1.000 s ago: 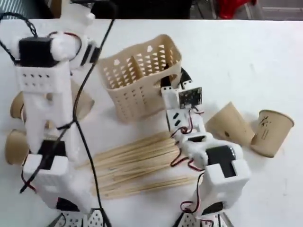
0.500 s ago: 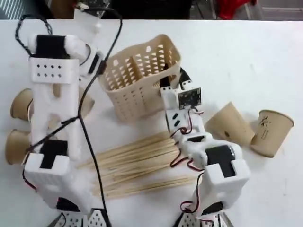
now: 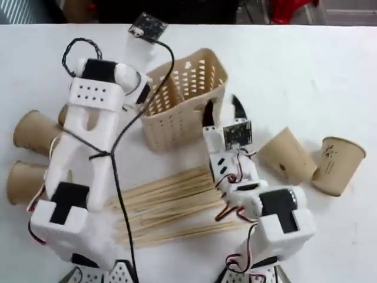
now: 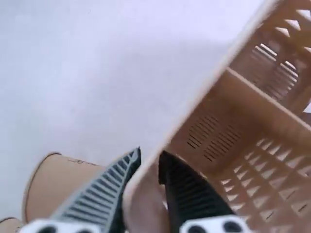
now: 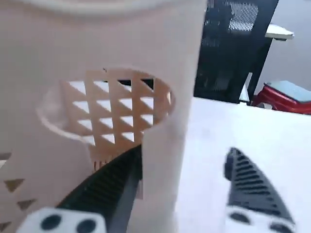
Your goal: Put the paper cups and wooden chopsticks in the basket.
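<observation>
Chopsticks point(image 3: 168, 203) before basket point(image 3: 174, 121), between cups point(image 3: 285, 154).

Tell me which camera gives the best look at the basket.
The high view: nearly the whole basket shows there, rim, divider and lattice walls. The left wrist view gives a close stretch of its rim and inside; the right wrist view, one outer corner with a lattice cut-out.

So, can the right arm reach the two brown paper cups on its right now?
Probably, once it backs off: the right gripper is open astride a wall of the cream plastic basket, and bare white table leads to both brown paper cups.
</observation>
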`<state>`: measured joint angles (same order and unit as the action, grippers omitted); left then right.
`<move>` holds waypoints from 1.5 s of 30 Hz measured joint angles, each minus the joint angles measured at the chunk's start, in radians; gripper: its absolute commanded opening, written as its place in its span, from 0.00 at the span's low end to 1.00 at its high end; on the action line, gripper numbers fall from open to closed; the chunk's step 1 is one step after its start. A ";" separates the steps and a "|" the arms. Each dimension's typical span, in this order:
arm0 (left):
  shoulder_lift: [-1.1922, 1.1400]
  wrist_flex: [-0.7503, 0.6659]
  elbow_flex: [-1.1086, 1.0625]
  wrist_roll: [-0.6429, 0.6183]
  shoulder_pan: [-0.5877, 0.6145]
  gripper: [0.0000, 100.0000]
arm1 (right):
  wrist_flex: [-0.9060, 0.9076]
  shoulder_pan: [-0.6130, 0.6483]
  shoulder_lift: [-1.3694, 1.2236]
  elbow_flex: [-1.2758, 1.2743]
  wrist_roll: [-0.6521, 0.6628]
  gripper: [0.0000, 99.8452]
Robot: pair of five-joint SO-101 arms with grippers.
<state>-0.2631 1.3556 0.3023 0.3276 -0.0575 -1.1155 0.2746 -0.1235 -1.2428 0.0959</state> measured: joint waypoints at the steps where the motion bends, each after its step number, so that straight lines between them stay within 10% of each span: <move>1: 0.000 -0.006 -0.002 0.000 0.000 0.02 | 0.037 0.000 0.020 -0.008 0.000 0.38; 19: 0.000 -0.040 -0.003 -0.018 0.012 0.02 | 0.760 0.032 0.878 -0.249 0.002 0.29; 28: 0.000 -0.040 -0.003 -0.018 0.012 0.05 | 1.540 0.117 1.464 -0.183 0.000 0.29; 39: -0.032 0.229 0.358 -0.012 0.020 0.19 | 1.826 -0.018 1.878 -0.181 0.000 0.27; 45: -0.032 0.377 0.687 -0.012 0.021 0.19 | 1.844 -0.025 1.918 -0.181 0.000 0.01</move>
<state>-0.2954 1.7331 0.9897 0.3153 -0.0361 0.7288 0.2501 1.7944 -1.4239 0.0959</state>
